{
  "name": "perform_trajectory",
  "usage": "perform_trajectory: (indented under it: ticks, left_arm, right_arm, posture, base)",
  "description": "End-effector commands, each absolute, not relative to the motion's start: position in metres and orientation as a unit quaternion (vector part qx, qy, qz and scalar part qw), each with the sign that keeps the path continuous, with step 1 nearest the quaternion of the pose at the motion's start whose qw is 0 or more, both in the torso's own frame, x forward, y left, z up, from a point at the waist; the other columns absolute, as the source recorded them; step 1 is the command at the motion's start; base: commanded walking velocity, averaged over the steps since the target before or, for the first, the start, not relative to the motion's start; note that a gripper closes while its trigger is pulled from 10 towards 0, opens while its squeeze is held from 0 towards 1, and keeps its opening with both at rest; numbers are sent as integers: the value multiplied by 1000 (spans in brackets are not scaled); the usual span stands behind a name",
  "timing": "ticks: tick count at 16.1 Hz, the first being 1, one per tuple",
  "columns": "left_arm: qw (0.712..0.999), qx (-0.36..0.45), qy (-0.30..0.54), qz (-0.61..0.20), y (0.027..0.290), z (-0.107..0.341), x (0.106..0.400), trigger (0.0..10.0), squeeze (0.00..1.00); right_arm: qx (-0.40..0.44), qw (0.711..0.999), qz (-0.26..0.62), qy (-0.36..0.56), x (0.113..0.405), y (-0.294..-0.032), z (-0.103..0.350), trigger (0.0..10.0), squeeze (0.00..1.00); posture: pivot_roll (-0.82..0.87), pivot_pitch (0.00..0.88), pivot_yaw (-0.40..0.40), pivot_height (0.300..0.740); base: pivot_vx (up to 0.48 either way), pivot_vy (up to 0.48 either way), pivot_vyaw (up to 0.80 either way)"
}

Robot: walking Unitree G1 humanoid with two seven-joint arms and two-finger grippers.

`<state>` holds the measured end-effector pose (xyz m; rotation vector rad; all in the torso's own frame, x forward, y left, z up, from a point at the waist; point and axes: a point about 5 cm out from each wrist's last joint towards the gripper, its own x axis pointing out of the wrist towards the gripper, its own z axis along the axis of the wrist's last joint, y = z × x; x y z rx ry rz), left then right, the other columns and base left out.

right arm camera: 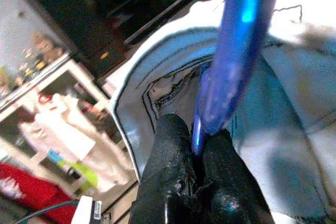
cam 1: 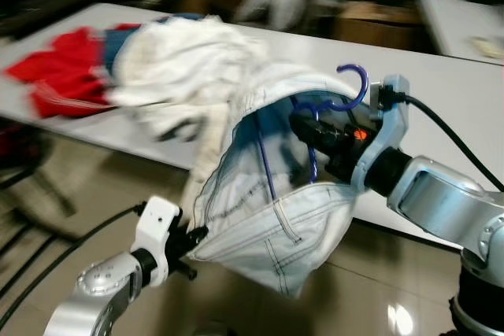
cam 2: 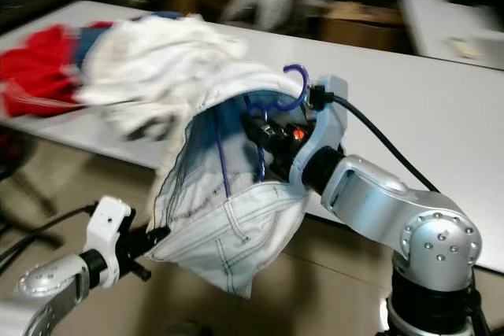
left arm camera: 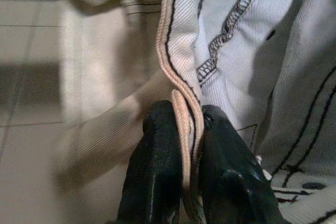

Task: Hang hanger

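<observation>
Right wrist view shows the right gripper (right arm camera: 195, 148) with its two black fingers pressed together on the thin blue plastic hanger (right arm camera: 233, 51), which runs away from the fingertips over pale fabric. In the left eye view this gripper (cam 1: 311, 127) holds the hanger (cam 1: 346, 92) up above the near edge of the white table (cam 1: 449, 92), the hook pointing upward, with a pale denim garment (cam 1: 276, 218) draped over it and hanging toward the floor. The left gripper (left arm camera: 181, 156) is lower and nearer, on the left, its fingers pinched on a seamed edge of the same garment. Farther left on the table lies a heap of white clothes (cam 1: 181, 60), and beyond it red cloth (cam 1: 63, 68).

A rack with clothes hanging on it is visible at the left of the right wrist view. I think the main risk is that the garment slides off the hanger, because it sits loosely and unevenly. The thin hanger may also rotate between the fingers under the weight of the cloth.
</observation>
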<state>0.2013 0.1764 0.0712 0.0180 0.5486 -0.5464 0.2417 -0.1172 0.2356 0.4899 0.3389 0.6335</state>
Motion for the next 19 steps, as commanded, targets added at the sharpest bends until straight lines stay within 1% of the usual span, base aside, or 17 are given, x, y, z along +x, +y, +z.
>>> perform_trajectory:
  ticks: [1,5,6,7,9,10,13,14,15,17,18,19]
  left_arm:
    - [923,37,303,-233,195,62,196,10000,0]
    - [926,16,304,-222,201,65,184,10000,0]
    - [927,1,300,-226,201,68,182,10000,384]
    - [928,-25,288,-233,201,73,183,10000,1000]
    - [923,-109,242,-278,201,91,184,10000,1000]
    - [909,-138,246,-306,205,95,177,10000,1000]
    - [881,-153,284,-345,216,94,158,10000,1000]
    - [864,-172,296,-368,219,100,150,10000,1000]
    - [855,-183,299,-382,223,107,148,10000,1000]
    - [849,-197,275,-406,235,127,154,10000,1000]
    - [848,-197,264,-416,237,135,157,10000,1000]
    - [855,-183,229,-427,233,152,168,10000,1000]
  right_arm:
    - [237,901,337,138,238,-112,249,10000,0]
    - [226,903,332,157,238,-115,242,10000,0]
    - [226,902,331,157,237,-116,242,10000,0]
    - [225,902,333,159,237,-116,241,10000,0]
    - [218,902,331,173,241,-110,232,10000,0]
    - [210,903,328,183,243,-108,227,10000,0]
    - [195,904,326,196,246,-108,219,10000,0]
    - [189,904,328,198,247,-108,216,10000,0]
    - [186,904,331,197,247,-107,215,10000,0]
    - [180,903,333,202,250,-103,209,10000,0]
    - [177,904,332,204,251,-101,208,10000,0]
    - [168,907,329,205,253,-101,205,10000,0]
  posture:
    - [26,9,-23,740]
    - [32,11,-20,740]
    - [36,9,-16,740]
    - [46,9,-19,740]
    - [33,12,-34,740]
    - [37,16,-36,740]
    - [35,8,-20,740]
    - [45,0,-17,740]
    - [52,2,-18,740]
    - [44,3,-23,740]
    - [36,0,-21,740]
    - [27,9,-22,740]
  base:
    - [0,0,800]
    - [0,0,800]
    - [0,0,800]
    - [0,0,800]
    - [0,0,800]
    - [0,0,800]
    - [0,0,800]
    - [0,0,800]
    - [0,0,800]
    - [0,0,800]
    - [0,0,800]
    - [0,0,800]
